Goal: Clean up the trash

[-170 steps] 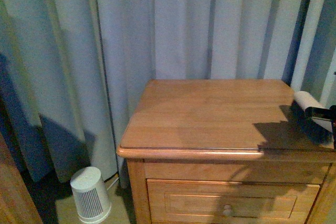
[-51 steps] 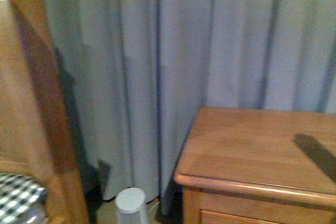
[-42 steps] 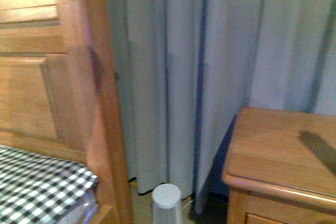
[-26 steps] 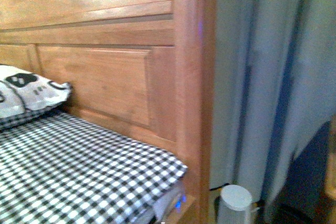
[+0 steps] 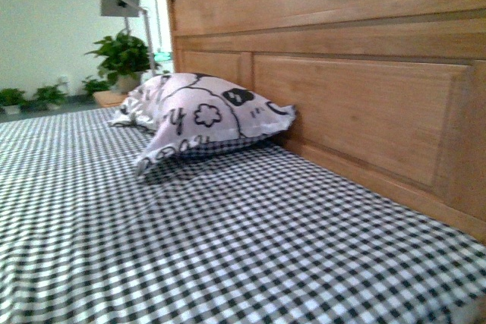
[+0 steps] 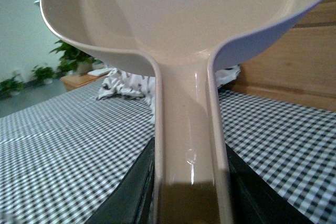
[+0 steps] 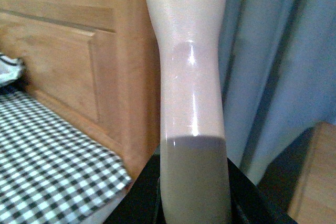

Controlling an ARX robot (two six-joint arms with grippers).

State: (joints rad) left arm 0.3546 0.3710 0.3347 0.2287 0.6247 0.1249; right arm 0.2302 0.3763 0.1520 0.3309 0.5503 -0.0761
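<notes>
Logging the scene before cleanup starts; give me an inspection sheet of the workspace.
Surface: black-and-white checkered bed sheet.
Job's things: trash, nothing seen; dustpan held up.
Clutter: patterned pillow against the wooden headboard.
Grippers: left gripper shut on the dustpan's handle; right gripper shut on a pale handle.
Cables: nothing seen.
Surroundings: potted plants, blue-grey curtain.
</notes>
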